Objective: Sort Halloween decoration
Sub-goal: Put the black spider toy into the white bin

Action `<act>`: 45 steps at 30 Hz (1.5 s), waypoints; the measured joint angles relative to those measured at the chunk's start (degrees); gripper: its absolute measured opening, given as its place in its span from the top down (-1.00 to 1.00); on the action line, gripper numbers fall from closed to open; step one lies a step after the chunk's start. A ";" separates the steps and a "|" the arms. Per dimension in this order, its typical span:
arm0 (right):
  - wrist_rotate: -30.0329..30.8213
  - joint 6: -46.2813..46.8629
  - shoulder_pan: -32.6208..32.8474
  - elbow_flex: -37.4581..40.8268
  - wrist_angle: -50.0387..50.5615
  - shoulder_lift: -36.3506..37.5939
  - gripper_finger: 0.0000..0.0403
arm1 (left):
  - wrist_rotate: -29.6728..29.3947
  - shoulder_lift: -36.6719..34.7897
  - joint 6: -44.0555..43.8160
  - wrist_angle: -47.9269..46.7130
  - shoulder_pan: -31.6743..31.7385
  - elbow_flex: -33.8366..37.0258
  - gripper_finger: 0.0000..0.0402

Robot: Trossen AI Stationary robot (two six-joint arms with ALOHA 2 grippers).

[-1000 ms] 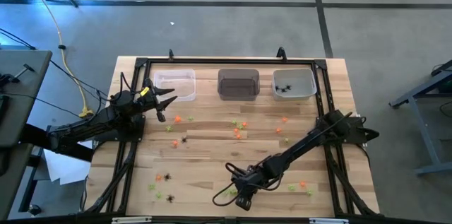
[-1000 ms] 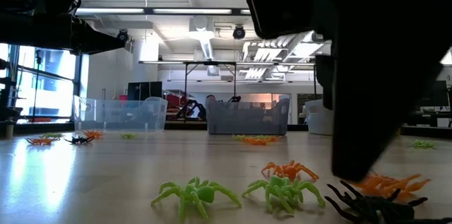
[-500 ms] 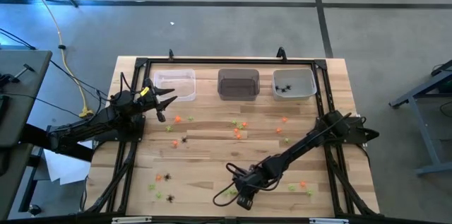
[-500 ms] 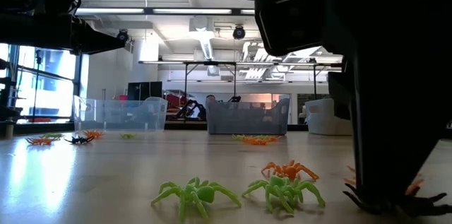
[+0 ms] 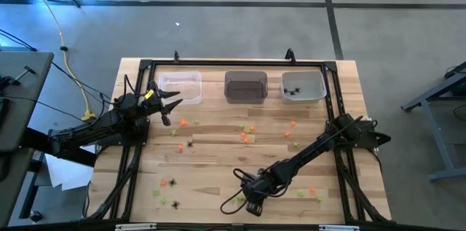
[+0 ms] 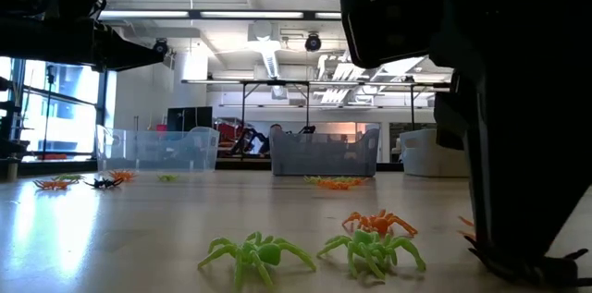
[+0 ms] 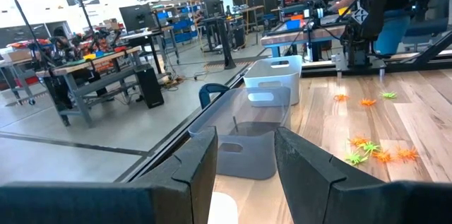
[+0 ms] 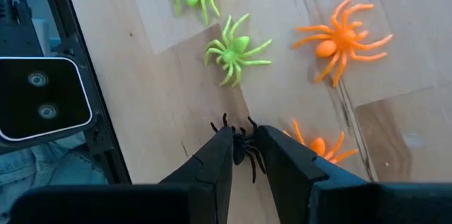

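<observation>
At the table's near edge, the right pincer (image 8: 244, 146) straddles a black spider (image 8: 242, 147) (body lengthwise between the fingers).

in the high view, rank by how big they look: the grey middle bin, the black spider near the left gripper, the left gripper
1. grey middle bin
2. left gripper
3. black spider, by far the smallest

We see the right gripper (image 8: 244, 155) lowered to the surface near its front edge, jaws part open around a black spider (image 8: 242, 144), arm stretched diagonally. The left gripper (image 5: 172, 106) hangs raised near the far-left corner, jaws parted.
</observation>
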State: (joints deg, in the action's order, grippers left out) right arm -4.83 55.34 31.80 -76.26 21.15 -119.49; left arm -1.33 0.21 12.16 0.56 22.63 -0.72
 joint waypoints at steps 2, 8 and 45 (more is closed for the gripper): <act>-0.28 -0.12 -0.23 0.01 0.47 -0.04 0.61 | -0.02 0.00 0.00 0.00 0.00 -0.02 0.35; -1.55 -0.31 -1.03 0.08 2.17 -0.04 0.61 | 0.00 0.01 0.00 0.00 0.00 -0.01 0.35; -9.69 -2.35 -2.67 0.52 -1.52 2.43 1.00 | 0.00 0.00 0.00 0.02 0.00 -0.02 0.35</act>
State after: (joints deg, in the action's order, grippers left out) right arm -14.52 52.99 29.12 -75.75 19.64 -117.06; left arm -1.32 0.21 12.16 0.58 22.63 -0.73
